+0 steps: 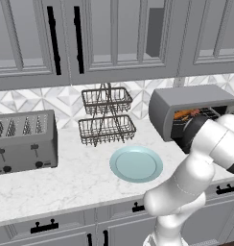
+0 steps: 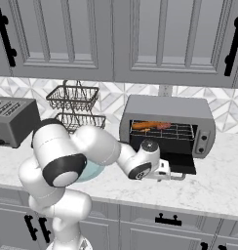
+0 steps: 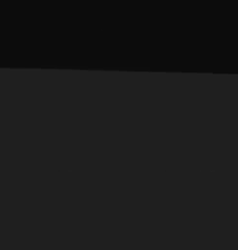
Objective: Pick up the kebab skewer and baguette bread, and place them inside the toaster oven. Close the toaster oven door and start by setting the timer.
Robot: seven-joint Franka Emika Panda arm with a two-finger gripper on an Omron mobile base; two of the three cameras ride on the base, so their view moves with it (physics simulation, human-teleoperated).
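Note:
The grey toaster oven stands on the counter with its dark door folded down flat. On its wire rack lie an orange-brown baguette and, right of it, the red-brown kebab skewer; both also show as a reddish patch in the cavity. My gripper is low against the door's front left edge, by the handle. Its fingers are hidden against the door, and the hand view is just a dark flat surface very close up.
A pale teal plate lies bare on the marble counter left of the oven. A slot-topped toaster stands at the far left, a two-tier wire basket by the backsplash. The oven's knobs sit on its right front.

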